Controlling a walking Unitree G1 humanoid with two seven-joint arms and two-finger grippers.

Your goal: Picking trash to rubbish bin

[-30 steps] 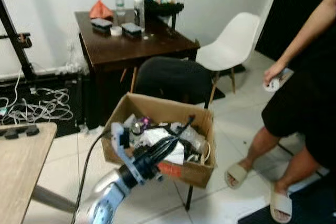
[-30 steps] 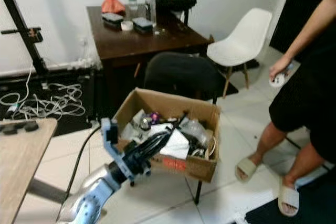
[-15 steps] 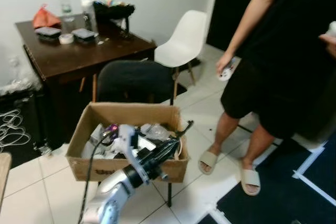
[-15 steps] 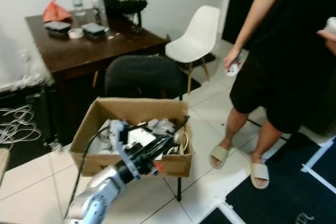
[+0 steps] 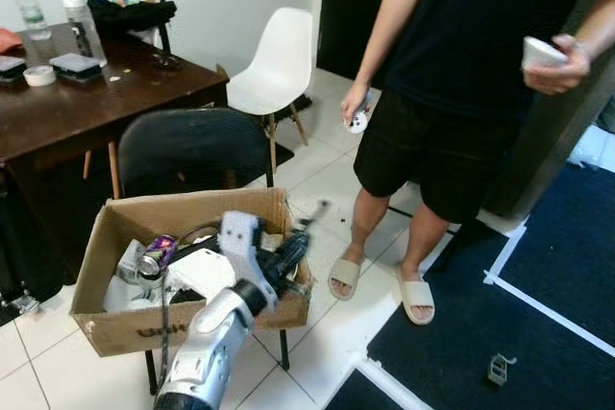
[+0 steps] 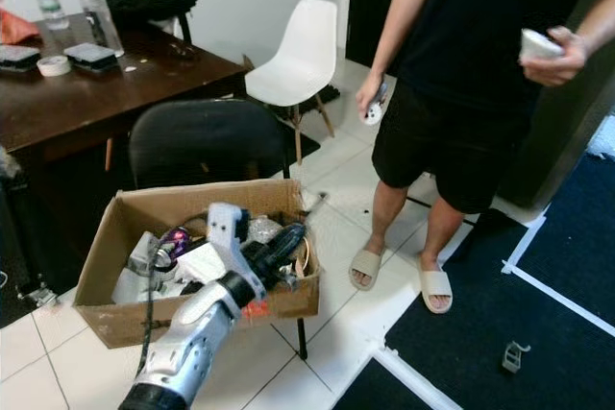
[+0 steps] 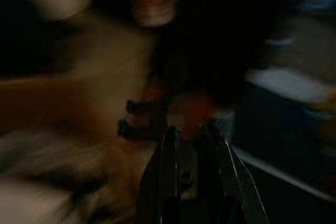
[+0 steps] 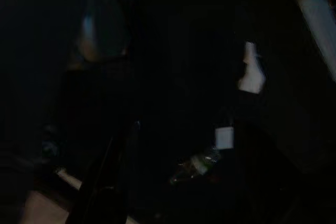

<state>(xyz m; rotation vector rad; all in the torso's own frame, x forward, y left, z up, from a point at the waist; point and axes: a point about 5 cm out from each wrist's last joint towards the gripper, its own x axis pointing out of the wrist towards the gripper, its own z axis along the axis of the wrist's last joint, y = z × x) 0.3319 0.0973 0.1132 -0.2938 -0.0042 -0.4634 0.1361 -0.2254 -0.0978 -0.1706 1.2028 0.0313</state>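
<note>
The left gripper (image 6: 306,210) reaches over the cardboard box (image 6: 115,319) that sits on the black chair (image 6: 197,146); whether it is open I cannot tell. The trash (image 6: 154,256) heaped inside, a drink can (image 5: 154,258) and crumpled wrappers, looks light and crushable, so I would pinch the can across its body.

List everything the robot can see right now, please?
Box: 1, brown cardboard, full of trash, on a black chair.
Can: 1, purple, in the box.
Black chair: 1, under the box.
White chair: 1, by the wall.
Table: 1, dark wood, behind the chairs.
Bottles: 2, clear, on the table.
Tape roll: 1, white, on the table.
Person: 1, black clothes, sandals, right of the box.
Left gripper: black, over the box.
</note>
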